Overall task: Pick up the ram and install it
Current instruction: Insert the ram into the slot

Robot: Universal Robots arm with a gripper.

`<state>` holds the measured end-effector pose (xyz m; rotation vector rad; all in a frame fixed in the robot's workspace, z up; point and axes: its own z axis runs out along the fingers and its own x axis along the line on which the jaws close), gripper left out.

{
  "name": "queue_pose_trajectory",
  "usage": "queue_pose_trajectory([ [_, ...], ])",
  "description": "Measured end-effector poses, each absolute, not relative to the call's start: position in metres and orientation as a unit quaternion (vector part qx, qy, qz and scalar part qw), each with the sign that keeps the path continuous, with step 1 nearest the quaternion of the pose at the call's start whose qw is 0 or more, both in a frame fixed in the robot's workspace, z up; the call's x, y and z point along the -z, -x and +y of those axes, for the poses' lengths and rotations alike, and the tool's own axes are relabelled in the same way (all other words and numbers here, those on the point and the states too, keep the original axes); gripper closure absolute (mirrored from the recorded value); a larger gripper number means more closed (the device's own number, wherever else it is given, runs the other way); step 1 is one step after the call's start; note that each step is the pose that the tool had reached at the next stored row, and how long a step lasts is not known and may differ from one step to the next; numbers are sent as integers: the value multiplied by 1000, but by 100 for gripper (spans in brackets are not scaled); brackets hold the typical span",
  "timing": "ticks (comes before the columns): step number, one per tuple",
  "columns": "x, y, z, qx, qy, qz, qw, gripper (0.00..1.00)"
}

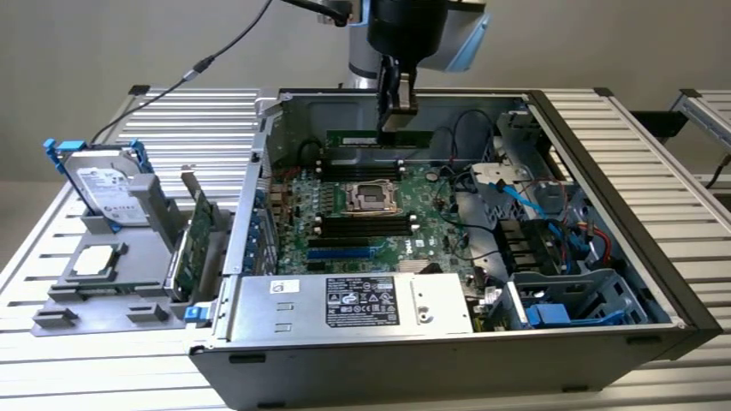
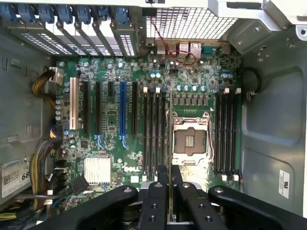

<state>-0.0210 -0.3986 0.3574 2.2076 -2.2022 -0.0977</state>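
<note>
The gripper is closed on the ram, pinching it near the middle of its upper edge. The stick hangs level inside the case, over the bank of slots on the near side of the socket. In the wrist view the ram shows edge-on as a thin line between the fingers. It runs parallel to the slots, along the one nearest the socket. Whether its lower edge touches that slot yet, I cannot tell.

The step in hand looks like lining up and seating. To do it well, that thin line should sit over one slot for its whole length, not crossing to a neighbour. The stick should be level so both ends meet the slot together. The push should go straight down with no twist, since a thin card held at one spot can rock. The notch must match the slot's key and the clips should be open; neither can be made out here
</note>
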Motion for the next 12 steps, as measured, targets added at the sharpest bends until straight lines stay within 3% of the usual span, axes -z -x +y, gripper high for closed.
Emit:
queue_pose_trajectory([
  [12,-344,23,-406,23,-707,-707,19,86],
])
